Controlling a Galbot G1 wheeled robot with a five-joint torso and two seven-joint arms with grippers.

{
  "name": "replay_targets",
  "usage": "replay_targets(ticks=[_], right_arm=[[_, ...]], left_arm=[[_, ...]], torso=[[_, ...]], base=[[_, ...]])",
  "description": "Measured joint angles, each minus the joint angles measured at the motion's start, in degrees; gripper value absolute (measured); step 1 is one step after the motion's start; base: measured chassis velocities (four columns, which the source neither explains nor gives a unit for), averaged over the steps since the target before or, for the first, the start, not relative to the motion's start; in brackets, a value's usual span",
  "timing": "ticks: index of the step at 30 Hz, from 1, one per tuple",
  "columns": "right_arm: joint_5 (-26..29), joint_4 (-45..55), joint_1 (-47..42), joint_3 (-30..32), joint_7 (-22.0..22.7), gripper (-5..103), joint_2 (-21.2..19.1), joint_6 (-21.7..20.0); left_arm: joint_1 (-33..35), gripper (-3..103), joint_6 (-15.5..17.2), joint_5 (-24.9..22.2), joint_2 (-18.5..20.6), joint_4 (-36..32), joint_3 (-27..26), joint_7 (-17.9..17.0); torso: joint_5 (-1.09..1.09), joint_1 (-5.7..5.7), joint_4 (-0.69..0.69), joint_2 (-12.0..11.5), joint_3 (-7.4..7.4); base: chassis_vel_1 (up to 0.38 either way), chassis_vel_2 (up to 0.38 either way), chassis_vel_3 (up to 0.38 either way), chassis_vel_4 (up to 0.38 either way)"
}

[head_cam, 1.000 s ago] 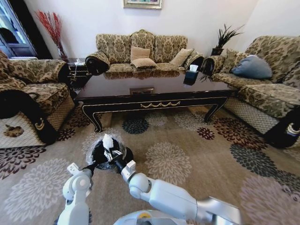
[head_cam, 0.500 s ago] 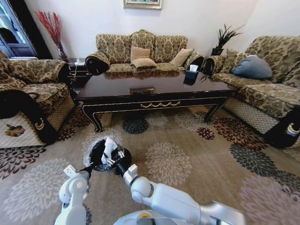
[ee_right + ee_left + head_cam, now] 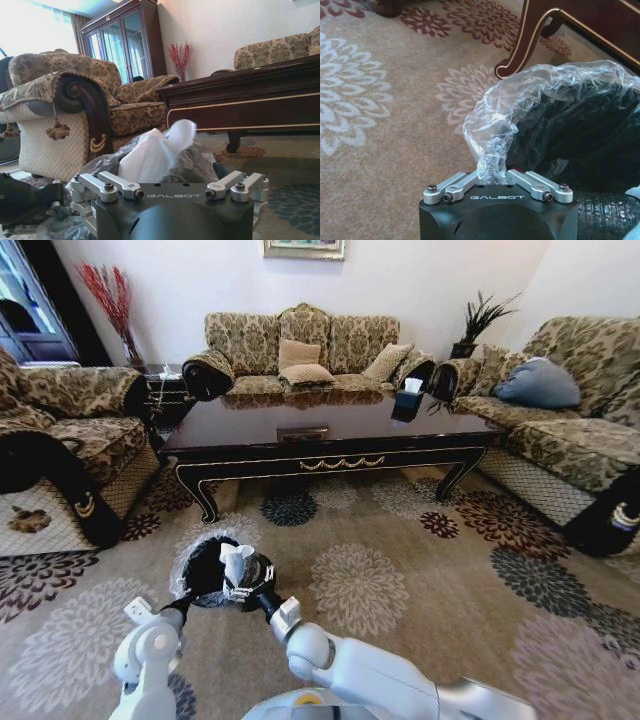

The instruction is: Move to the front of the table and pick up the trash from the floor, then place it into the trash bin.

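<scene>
A crumpled white tissue (image 3: 237, 562) is released from the open jaws of the right gripper (image 3: 243, 578) at the mouth of the trash bin (image 3: 196, 570), whose liner (image 3: 492, 150) is pinched by the left gripper (image 3: 492, 172). The table (image 3: 330, 430) is seen beyond.

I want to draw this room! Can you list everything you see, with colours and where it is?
table: one, dark glossy wood, middle of room
trash bin: one, black with clear liner, on carpet before the table
tissue: one, white, over the bin
tissue box: one, dark, on table
sofas: three, floral beige, around table
carpet: one, tan with flowers, floor
left gripper: pinching the bin liner
right gripper: open, releasing the tissue
</scene>
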Motion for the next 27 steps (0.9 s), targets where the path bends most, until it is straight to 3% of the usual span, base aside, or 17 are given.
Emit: replay_targets(ticks=[13, 27], right_arm=[[-0.27, -2.85, -1.38, 3.27, 3.11, 100, 0.37, -3.4], [2.61, -1.57, 1.76, 6.77, 3.52, 100, 1.99, -3.37]], left_arm=[[0.68, 2, 0.01, -1.0, -0.71, -1.1, 0.18, -0.01], [1.44, 2, 0.0, -1.17, -0.32, -0.53, -0.7, 0.05]], torso=[[-0.01, 0.0, -0.01, 0.0, 0.0], [0.0, 0.0, 0.01, 0.0, 0.01]], base=[[0.0, 0.0, 0.0, 0.0], [0.0, 0.0, 0.0, 0.0]])
